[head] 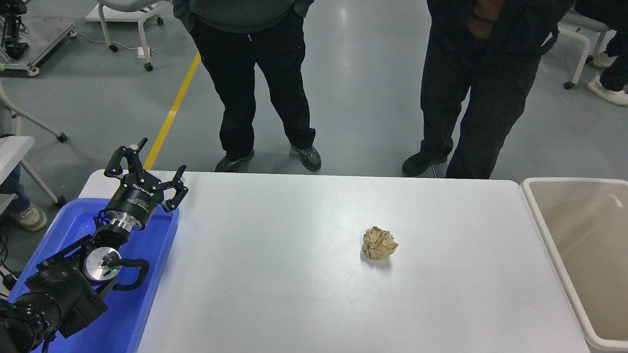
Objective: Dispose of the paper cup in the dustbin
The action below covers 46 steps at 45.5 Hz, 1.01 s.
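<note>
The paper cup is out of view. The beige dustbin (542, 225) stands against the table's right end, cut off by the picture's right edge; the part of its inside that shows holds nothing. My right arm and gripper are out of view. My left gripper (146, 169) is parked at the lower left above the blue tray, open and empty.
A crumpled brown paper ball (379, 243) lies on the white table (294, 284) right of the middle. A blue tray (147, 294) sits at the table's left end under the left arm. Two people stand at the far side (255, 73) (481, 83).
</note>
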### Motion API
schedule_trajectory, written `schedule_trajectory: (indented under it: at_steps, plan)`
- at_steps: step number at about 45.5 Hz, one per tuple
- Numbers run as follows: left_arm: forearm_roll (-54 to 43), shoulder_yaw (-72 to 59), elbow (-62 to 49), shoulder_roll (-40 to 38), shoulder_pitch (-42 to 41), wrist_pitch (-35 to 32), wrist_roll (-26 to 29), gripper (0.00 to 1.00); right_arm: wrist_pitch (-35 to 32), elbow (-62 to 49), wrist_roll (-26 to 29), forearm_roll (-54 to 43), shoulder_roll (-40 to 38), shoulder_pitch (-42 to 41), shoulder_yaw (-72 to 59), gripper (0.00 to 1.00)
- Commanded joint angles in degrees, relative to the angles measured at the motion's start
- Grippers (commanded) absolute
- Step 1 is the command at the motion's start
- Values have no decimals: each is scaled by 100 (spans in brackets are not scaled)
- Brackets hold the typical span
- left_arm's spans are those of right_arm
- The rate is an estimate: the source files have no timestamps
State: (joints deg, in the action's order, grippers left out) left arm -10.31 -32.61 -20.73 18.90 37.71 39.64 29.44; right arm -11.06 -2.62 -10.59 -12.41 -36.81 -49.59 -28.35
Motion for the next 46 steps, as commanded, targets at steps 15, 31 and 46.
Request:
schedule_trajectory:
  at_steps: [15, 31, 46]
  plan:
    - [2, 0, -1, 0, 0, 0, 0, 100, 350, -265, 118, -174, 684, 986, 66, 0]
    - [-6, 9, -1, 0, 0, 0, 0, 100, 455, -248, 118, -148, 991, 1233, 75, 0]
    - [2, 0, -1, 0, 0, 0, 0, 100, 455, -239, 118, -130, 1176, 1303, 84, 0]
